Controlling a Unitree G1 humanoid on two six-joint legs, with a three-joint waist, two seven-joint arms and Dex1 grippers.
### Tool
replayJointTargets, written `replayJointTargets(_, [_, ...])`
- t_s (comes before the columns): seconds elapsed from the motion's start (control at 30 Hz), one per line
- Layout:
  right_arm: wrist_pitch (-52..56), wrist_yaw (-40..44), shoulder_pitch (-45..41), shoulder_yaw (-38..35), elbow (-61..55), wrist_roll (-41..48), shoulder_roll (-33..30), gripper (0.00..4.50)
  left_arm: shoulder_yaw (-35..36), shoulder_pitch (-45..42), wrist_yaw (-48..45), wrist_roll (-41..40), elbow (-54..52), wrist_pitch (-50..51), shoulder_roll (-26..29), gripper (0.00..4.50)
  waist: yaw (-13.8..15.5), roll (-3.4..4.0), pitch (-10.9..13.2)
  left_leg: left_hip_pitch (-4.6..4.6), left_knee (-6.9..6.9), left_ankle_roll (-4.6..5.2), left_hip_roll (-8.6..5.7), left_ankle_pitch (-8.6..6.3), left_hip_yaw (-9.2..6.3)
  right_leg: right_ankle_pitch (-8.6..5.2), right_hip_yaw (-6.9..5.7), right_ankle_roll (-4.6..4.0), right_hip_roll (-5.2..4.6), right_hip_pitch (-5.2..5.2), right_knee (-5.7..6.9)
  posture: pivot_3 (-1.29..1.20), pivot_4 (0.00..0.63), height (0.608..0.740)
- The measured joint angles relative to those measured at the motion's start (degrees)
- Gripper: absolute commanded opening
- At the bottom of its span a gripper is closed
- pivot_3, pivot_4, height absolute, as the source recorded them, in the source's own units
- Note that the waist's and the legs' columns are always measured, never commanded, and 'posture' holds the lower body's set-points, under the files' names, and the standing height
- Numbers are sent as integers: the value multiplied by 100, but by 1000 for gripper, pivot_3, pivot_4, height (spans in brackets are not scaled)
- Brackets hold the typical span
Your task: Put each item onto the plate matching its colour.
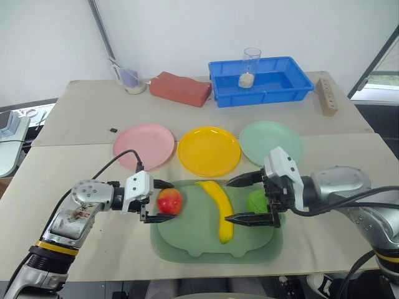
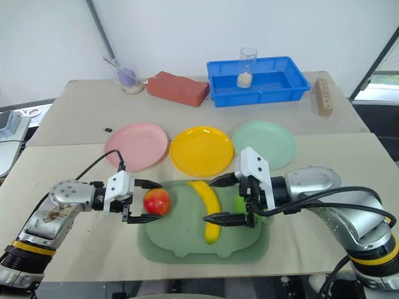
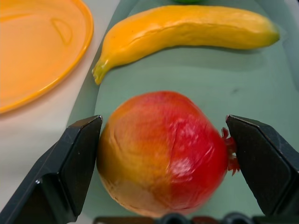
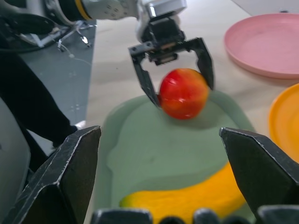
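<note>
Beige tabletop (image 1: 81, 180) carries the dull-green tray (image 1: 187, 240); left gripper (image 1: 163, 201), jaws spread, straddles the red-and-yellow fruit (image 1: 169, 201) on it; right gripper (image 1: 240, 199), likewise spread, hovers beside the banana (image 1: 219, 208) and green fruit (image 1: 255, 202); pink plate (image 1: 144, 145), yellow plate (image 1: 208, 150), mint plate (image 1: 271, 142) lie beyond.

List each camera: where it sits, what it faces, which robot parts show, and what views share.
Head, both eyes: look forward and down at table; both arms, left hand, right hand.
Left wrist: looks along its open fingers at red-and-yellow fruit, banana, yellow plate.
Right wrist: looks along its open fingers across dull-green tray at the left hand.
Shared: fruit, banana, tray.
</note>
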Motion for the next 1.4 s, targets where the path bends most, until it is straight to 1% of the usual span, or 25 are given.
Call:
replayJointTargets(0.2, [34, -82, -9, 12, -46, -5, 7, 4460, -2, 37, 22, 39, 72, -91, -8, 4500, 57, 3, -2, 3, 2, 0, 0, 0, 0, 0, -2, 0, 1, 1, 5, 0, 150, 740])
replayJointTargets(0.37, [33, -110, -150, 12, -33, -5, 62, 4500, 23, 43, 5, -21, 71, -87, -33, 3145, 75, 4, -3, 2, 4, 0, 0, 0, 0, 0, -3, 0, 1, 2, 6, 0, 150, 740])
replayJointTargets(0.4, [33, -111, -150, 12, -24, -6, 74, 4500, 28, 44, 6, -39, 72, -80, -40, 3053, 77, 4, -3, 2, 4, 0, 0, 0, 0, 0, -3, 0, 1, 2, 6, 0, 150, 740])
replayJointTargets(0.5, [33, -127, -154, 12, 56, -8, 114, 4500, 43, 45, 16, -80, 72, -23, -41, 2991, 76, 4, -3, 2, 6, 0, 0, 0, 0, 0, -4, 0, 1, 2, 7, 0, 150, 740])
replayJointTargets(0.57, [33, -143, -162, 12, 91, -11, 149, 4500, 59, 44, 30, -110, 50, 84, -40, 2990, 74, 4, -3, 1, 7, 0, 0, 0, 0, 0, -3, 1, 1, 2, 10, 0, 150, 740])
replayJointTargets(0.7, [32, -503, -455, -9, 340, -111, 465, 4500, 353, -331, 240, -449, 180, 1024, -2, 2990, 57, -6, 4, -3, 11, 1, 1, 1, -16, 1, -10, 2, 12, -7, 22, 0, 150, 740])
replayJointTargets(0.8, [139, -1112, -848, 14, 519, -351, 821, 4500, 854, -960, 628, -649, 733, 1492, -10, 2990, 52, -7, 5, -3, 13, 2, 0, 1, -23, 2, -11, 4, 16, -8, 27, 0, 150, 740])
replayJointTargets(0.83, [300, -1482, -1104, 30, 619, -465, 1063, 4500, 1107, -1333, 956, -654, 1187, 1531, -139, 2990, 53, -6, 4, -1, 13, 2, 0, 2, -24, 4, -11, 7, 17, -7, 27, 0, 150, 740])
replayJointTargets(0.93, [616, -2153, -1591, 172, 707, -611, 1591, 4500, 1582, -2118, 1934, -504, 2202, 1233, -536, 2990, 57, 6, -5, 0, 22, 5, -1, 4, -26, 45, -11, 37, 20, -1, 26, 0, 150, 740])
replayJointTargets(1.03, [758, -2567, -1922, 365, 832, -783, 2060, 4500, 1651, -2481, 2735, -47, 3282, 532, -875, 2990, 58, 32, -30, -1, 18, 31, 0, 20, -27, 62, -11, 67, 25, -2, 25, 0, 150, 740])
replayJointTargets(1.13, [757, -2771, -2057, 430, 1032, -976, 2367, 4500, 1648, -2556, 3078, 159, 4095, 118, -1246, 2990, 75, 22, -33, -6, 16, 47, 1, 30, -28, 60, -11, 68, 30, -5, 25, 0, 150, 740])
replayJointTargets(1.27, [754, -2850, -2146, 512, 1202, -1130, 2620, 4500, 1650, -2720, 3283, 294, 4812, -327, -1604, 2990, 93, 14, -32, -9, -1, 45, 2, 29, -28, 60, -12, 68, 33, -9, 26, 0, 150, 740])
replayJointTargets(1.33, [750, -2843, -2178, 523, 1203, -1153, 2653, 4500, 1648, -2845, 3289, 334, 5061, -517, -1693, 4001, 94, 13, -33, -8, -4, 20, 2, 13, -28, 61, -14, 69, 33, -10, 28, 0, 150, 740])
replayJointTargets(1.37, [750, -2839, -2176, 523, 1202, -1177, 2650, 4500, 1648, -2895, 3282, 362, 5178, -623, -1692, 4395, 85, 12, -33, -5, -3, 18, 2, 12, -28, 63, -14, 68, 33, -9, 29, 0, 150, 740])
replayJointTargets(1.4, [750, -2838, -2171, 521, 1202, -1193, 2641, 4500, 1651, -2928, 3273, 383, 5257, -691, -1684, 4456, 80, 13, -33, -5, -3, 14, 2, 9, -28, 67, -14, 65, 33, -9, 28, 0, 150, 740])
